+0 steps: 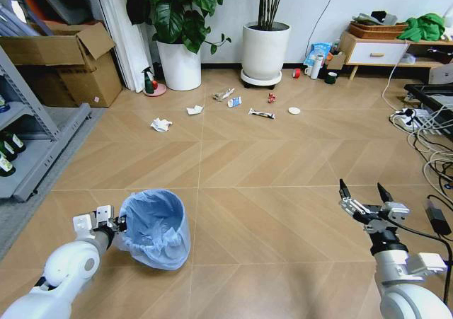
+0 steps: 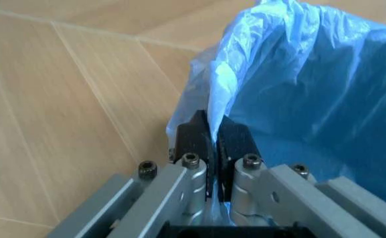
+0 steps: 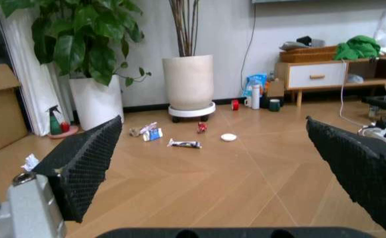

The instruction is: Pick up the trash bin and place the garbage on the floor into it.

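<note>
Gripping the rim of the trash bin (image 1: pixel 157 228) with the left end effector (image 1: pixel 120 223), pads (image 2: pixel 194 135) pressed together on the bin's edge and on a fold of the light-blue bag liner (image 2: pixel 311 89). Bin tilted, mouth turned up and toward the robot, hanging or resting low over the floor (image 1: pixel 269 213) directly ahead of the left end effector; contact with the planks cannot be told. Right end effector (image 1: pixel 363 192) raised and empty, fingers (image 3: pixel 80 168) spread wide, well apart from the bin. Garbage lying far ahead of both end effectors: crumpled white paper (image 1: pixel 161 124), a second folded paper scrap (image 1: pixel 195 109), flattened printed wrappers (image 1: pixel 261 113), a red crinkled wrapper (image 1: pixel 271 97) and a white round disc (image 1: pixel 294 110), strung out before the white plant pot (image 1: pixel 265 50).

Step in hand, as judged: carrying the bin toward the scraps. Best done with firm, constant pinch pressure, since slippery film at the rim may let the bin slide; mouth kept upward, motion slow, bin set down just beside the nearest scrap so the free right end effector has short drops.
</note>
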Controlling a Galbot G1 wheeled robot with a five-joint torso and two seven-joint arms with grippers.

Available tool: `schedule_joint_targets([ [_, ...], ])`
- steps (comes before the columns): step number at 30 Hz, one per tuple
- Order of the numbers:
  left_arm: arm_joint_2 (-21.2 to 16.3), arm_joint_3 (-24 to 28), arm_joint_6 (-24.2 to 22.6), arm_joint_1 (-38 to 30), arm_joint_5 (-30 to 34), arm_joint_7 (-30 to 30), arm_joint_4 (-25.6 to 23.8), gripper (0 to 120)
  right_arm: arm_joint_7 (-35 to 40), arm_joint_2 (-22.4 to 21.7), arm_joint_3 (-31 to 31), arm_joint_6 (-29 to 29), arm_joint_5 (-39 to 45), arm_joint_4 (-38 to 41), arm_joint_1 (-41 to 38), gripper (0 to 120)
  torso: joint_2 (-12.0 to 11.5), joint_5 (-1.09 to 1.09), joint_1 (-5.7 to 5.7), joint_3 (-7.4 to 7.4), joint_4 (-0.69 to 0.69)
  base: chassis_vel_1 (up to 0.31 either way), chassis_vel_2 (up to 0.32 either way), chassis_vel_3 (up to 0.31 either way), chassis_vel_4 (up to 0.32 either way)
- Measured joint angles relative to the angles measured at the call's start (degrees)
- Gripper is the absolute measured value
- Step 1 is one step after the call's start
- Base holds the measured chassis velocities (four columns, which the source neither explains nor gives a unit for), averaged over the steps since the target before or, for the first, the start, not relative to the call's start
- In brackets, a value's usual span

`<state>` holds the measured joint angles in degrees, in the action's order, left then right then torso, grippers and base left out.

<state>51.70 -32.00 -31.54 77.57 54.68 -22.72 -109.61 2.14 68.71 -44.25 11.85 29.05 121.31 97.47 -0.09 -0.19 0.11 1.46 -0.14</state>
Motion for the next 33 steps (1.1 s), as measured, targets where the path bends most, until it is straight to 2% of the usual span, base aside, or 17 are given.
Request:
schedule_joint_targets([
  [3,0.51,-6.09,0.49,2.82,-0.50,0.04,-4.76,0,-0.73,0.09,0.38,1.85,-0.57,-1.10,0.22,100,0.00,0.01,0.00,0.00,0.01,0.000,0.000,0.000,0.000],
  [5,0.72,-7.88,0.59,3.51,-0.36,-0.07,-6.18,0,-0.89,0.25,0.63,2.15,-0.67,-1.35,0.30,100,0.00,0.02,0.00,0.00,0.01,0.000,0.000,0.000,0.000],
  [8,1.27,-13.54,0.61,6.81,0.62,-0.38,-12.30,0,-1.89,0.83,1.61,3.33,-1.51,-2.55,0.33,100,0.00,0.01,0.00,0.00,0.00,0.000,0.000,0.000,0.000],
  [10,1.33,-14.39,0.64,7.56,0.63,-0.36,-13.52,0,-2.07,0.87,1.78,3.50,-1.68,-2.82,0.25,100,0.00,0.01,0.00,0.00,0.00,0.000,0.000,0.000,0.000],
  [12,2.18,-16.46,1.21,10.14,-0.51,0.46,-17.24,0,-2.30,1.07,2.36,4.00,-2.13,-3.78,-0.29,100,0.00,0.03,0.00,0.00,0.01,0.000,0.000,0.000,0.000],
  [19,5.19,-16.18,2.53,12.51,-4.59,1.84,-18.94,0,-2.82,1.17,2.95,5.11,-2.37,-4.68,-0.59,100,0.00,0.00,0.00,0.00,0.00,0.000,0.006,-0.001,-0.009],
  [33,5.65,-15.27,2.71,12.84,-5.50,1.89,-18.88,0,-3.87,1.02,3.19,5.91,-2.06,-5.48,-1.05,100,0.00,0.01,0.00,0.00,0.01,0.018,0.148,-0.022,-0.148],
])
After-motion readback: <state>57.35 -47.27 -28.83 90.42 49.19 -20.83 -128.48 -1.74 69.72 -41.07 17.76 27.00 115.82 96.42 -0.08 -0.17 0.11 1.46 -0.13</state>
